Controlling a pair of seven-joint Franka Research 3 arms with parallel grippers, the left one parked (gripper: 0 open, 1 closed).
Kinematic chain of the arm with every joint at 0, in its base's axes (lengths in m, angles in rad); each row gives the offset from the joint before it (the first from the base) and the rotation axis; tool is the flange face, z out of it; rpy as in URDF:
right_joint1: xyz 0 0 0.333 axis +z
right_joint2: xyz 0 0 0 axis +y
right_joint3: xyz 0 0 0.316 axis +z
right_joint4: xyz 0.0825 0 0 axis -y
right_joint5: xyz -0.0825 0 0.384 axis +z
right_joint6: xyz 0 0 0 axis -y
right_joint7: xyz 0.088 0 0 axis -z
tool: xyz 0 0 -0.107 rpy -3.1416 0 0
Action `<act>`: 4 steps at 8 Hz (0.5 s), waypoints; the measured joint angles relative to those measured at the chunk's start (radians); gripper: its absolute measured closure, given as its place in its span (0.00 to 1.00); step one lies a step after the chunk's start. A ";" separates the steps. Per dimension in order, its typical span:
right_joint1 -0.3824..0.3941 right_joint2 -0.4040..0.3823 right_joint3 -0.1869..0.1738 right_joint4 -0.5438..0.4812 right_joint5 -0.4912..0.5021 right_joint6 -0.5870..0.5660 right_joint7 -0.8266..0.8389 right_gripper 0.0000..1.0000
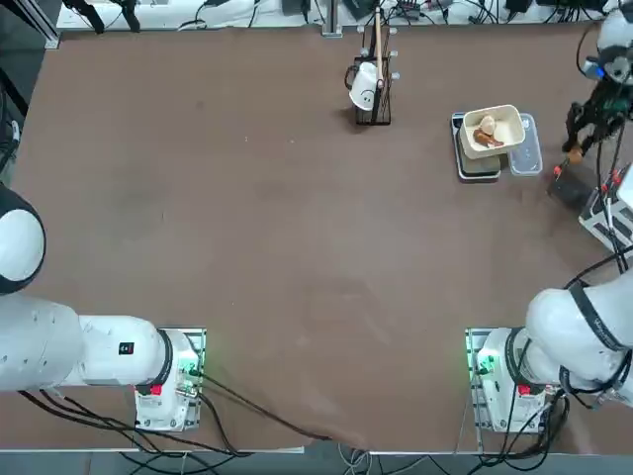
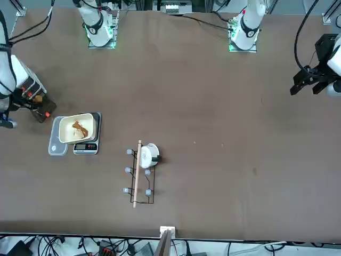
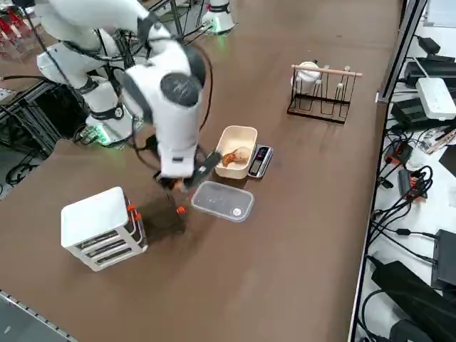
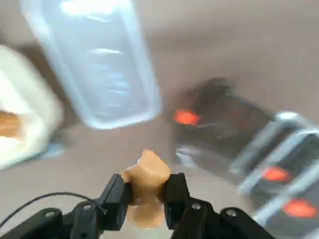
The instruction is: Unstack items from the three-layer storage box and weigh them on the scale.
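The right tool (image 4: 144,199) is clamped on a lumpy orange-brown piece (image 4: 146,174), low in the wrist picture, above the brown worktop (image 1: 247,198). In the side picture it hangs left of centre, between the three-layer storage box (image 3: 103,228) at lower left and the clear container (image 3: 222,201). The cream tray (image 1: 493,130) sits on the scale (image 1: 477,166) at the top picture's upper right, holding food pieces (image 1: 486,129).

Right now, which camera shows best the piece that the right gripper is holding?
The right wrist view: the tan lumpy piece sits centred and unobstructed, pinched in the right gripper. In the right side view the arm hides the piece. In the top and front views the gripper is at the picture's edge and the piece cannot be made out.
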 joint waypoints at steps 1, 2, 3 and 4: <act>0.046 0.001 0.003 0.010 0.090 -0.007 0.062 0.59; 0.089 0.005 0.003 0.014 0.177 -0.004 0.141 0.59; 0.132 0.008 0.004 0.019 0.254 0.007 0.232 0.59; 0.170 0.012 0.004 0.023 0.307 0.031 0.322 0.59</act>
